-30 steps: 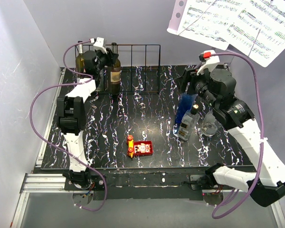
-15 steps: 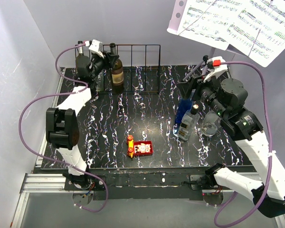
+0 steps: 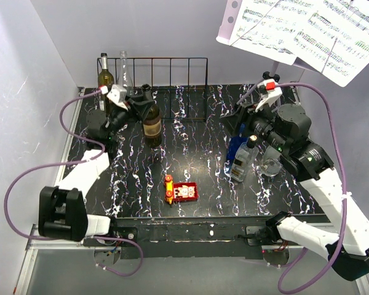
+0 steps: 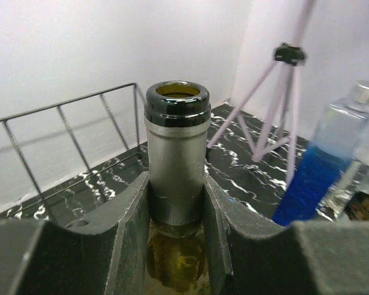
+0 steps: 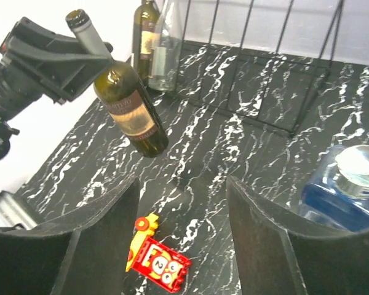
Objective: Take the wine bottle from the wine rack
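My left gripper point(image 3: 141, 101) is shut on the neck of a dark wine bottle point(image 3: 151, 121) with a tan label. It holds the bottle tilted, out in front of the black wire wine rack point(image 3: 172, 86). In the left wrist view the fingers point(image 4: 132, 215) clamp the grey foil neck point(image 4: 176, 166), and the rack point(image 4: 67, 123) stands behind. The right wrist view shows the bottle point(image 5: 132, 110) clear of the rack point(image 5: 277, 67). My right gripper point(image 3: 238, 123) is open and empty, hovering over the table point(image 5: 181, 239).
A green bottle point(image 3: 104, 77) and a clear bottle point(image 3: 124, 67) stand at the rack's left end. A blue bottle point(image 3: 238, 144), a small clear bottle point(image 3: 245, 161) and a glass point(image 3: 272, 166) stand at the right. A red and yellow toy point(image 3: 181, 192) lies in front. A music-stand tripod point(image 4: 283, 92) stands at the back right.
My left gripper has pulled the wine bottle forward, out of the rack slot, onto the open table side. The right arm has shifted only slightly.
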`<control>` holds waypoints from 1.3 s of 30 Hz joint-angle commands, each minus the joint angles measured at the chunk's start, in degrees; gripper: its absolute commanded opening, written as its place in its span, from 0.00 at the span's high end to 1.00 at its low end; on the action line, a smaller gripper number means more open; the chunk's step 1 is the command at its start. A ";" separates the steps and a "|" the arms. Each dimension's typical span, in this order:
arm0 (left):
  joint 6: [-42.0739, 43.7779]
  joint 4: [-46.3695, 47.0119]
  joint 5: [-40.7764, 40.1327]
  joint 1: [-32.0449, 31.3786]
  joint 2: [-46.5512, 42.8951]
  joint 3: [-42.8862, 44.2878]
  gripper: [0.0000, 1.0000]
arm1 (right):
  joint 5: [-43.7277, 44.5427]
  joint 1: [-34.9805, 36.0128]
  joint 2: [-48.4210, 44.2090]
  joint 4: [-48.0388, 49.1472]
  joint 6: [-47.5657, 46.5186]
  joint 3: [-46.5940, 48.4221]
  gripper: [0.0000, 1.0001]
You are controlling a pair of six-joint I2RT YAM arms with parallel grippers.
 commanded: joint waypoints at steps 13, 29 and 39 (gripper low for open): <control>10.04 0.72 8.06 -12.44 -15.70 -9.57 1.00 | -4.22 13.03 19.32 7.63 5.03 14.88 0.28; 8.91 -1.13 8.23 -13.85 -15.36 -8.52 1.00 | 7.81 19.01 30.92 3.08 -3.49 22.09 0.36; 7.59 -0.69 6.74 -13.85 -14.56 -8.25 1.00 | 9.41 19.81 33.74 1.40 -5.17 24.21 0.65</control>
